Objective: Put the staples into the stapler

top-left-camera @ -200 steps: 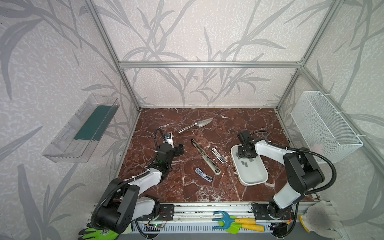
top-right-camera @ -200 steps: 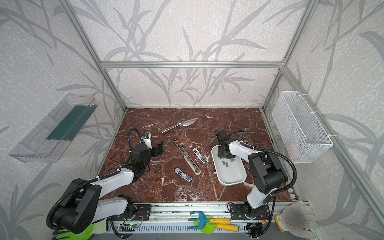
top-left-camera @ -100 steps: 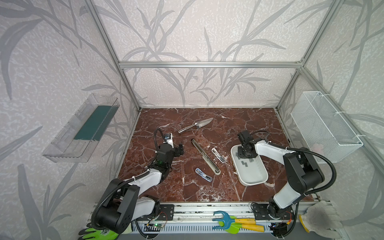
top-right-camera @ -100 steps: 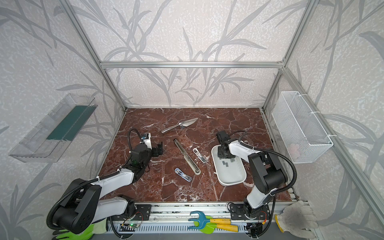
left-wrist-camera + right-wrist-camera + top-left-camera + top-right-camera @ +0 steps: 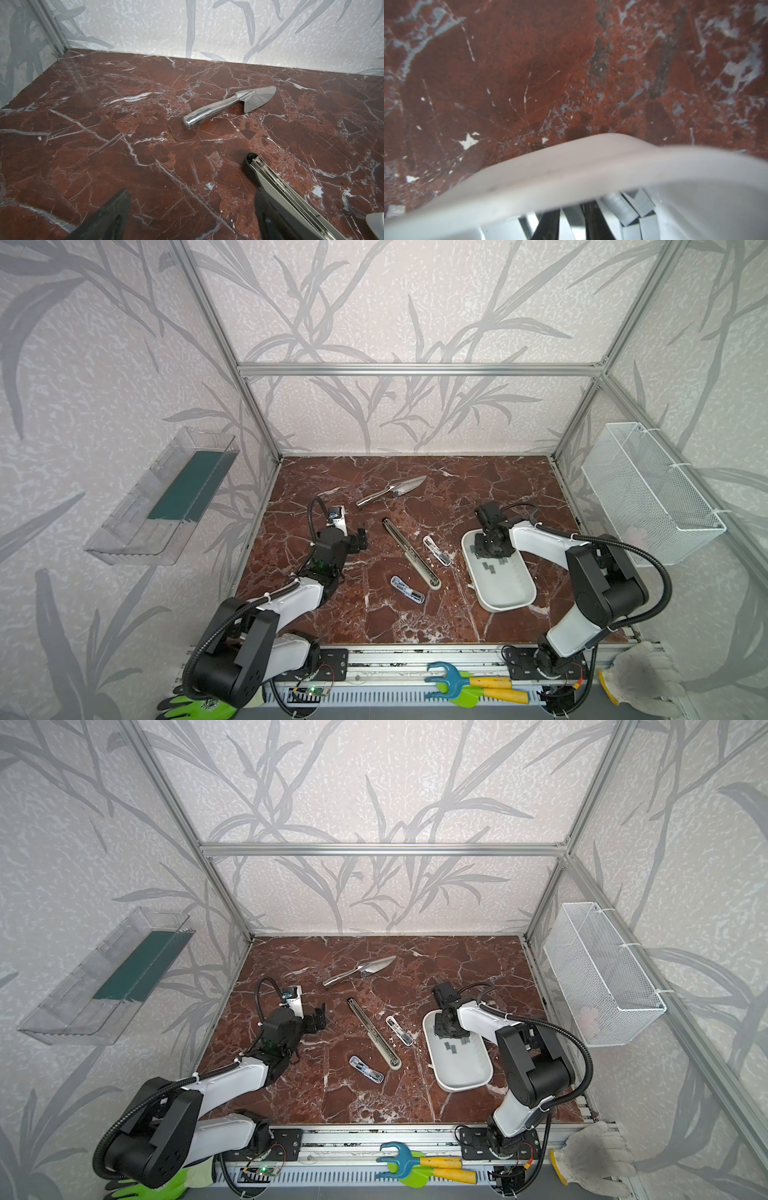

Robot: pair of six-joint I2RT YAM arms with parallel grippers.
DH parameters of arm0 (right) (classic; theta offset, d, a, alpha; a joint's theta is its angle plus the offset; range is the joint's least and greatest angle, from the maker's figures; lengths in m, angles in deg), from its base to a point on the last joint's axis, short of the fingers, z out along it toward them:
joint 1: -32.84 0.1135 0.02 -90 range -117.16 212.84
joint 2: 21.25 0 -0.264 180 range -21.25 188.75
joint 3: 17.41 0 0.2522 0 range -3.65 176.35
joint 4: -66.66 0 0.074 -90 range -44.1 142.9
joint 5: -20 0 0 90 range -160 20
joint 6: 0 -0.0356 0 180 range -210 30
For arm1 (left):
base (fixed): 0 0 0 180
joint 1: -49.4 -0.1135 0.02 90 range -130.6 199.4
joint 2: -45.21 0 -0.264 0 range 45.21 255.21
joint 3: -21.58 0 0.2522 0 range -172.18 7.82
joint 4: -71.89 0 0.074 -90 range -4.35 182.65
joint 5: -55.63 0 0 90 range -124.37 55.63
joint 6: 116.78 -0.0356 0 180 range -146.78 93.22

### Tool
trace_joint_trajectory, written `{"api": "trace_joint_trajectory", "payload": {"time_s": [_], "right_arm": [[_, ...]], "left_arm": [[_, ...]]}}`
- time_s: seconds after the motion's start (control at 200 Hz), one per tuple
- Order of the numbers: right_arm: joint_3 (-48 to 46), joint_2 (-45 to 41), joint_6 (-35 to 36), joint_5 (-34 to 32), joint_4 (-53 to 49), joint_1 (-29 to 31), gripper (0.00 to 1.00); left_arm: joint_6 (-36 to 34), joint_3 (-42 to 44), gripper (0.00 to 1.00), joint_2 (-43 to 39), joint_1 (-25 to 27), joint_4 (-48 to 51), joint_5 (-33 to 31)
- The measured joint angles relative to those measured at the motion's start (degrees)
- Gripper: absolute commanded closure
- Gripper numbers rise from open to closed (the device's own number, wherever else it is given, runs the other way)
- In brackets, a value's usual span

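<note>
The stapler (image 5: 409, 553) lies opened flat near the middle of the marble floor, a long grey bar with its metal channel facing up (image 5: 280, 187). Several short grey staples (image 5: 490, 568) lie in the far half of a white tray (image 5: 498, 608). My right gripper (image 5: 490, 549) reaches down into that far end. In the right wrist view its dark fingers (image 5: 593, 220) stand close together with one grey staple strip (image 5: 571, 216) between them, and more staples (image 5: 633, 207) lie beside. My left gripper (image 5: 359, 539) hangs above the table, left of the stapler, open and empty (image 5: 191, 218).
A shiny metal trowel (image 5: 392, 490) lies behind the stapler. Two small silver-and-blue pieces (image 5: 436, 549) (image 5: 407, 589) lie on either side of the stapler's near half. A wire basket (image 5: 648, 493) hangs on the right wall and a clear bin (image 5: 166, 497) on the left wall.
</note>
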Motion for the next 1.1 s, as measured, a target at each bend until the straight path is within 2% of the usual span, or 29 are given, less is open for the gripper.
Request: {"api": "trace_joint_trajectory", "payload": {"time_s": [0.755, 0.9, 1.1], "right_arm": [[-2.2, -2.5, -2.1, -3.1, 0.2, 0.8, 0.86], [-2.5, -6.6, -1.6, -4.2, -0.2, 1.2, 0.89], [-3.7, -16.5, 0.1, -5.5, 1.5, 2.4, 0.90]], "left_arm": [[0.0, 0.6, 0.07, -0.6, 0.0, -0.6, 1.0], [-0.1, 0.6, 0.06, -0.6, 0.0, -0.8, 1.5], [-0.5, 1.1, 0.06, -0.6, 0.0, -1.9, 3.1]]}}
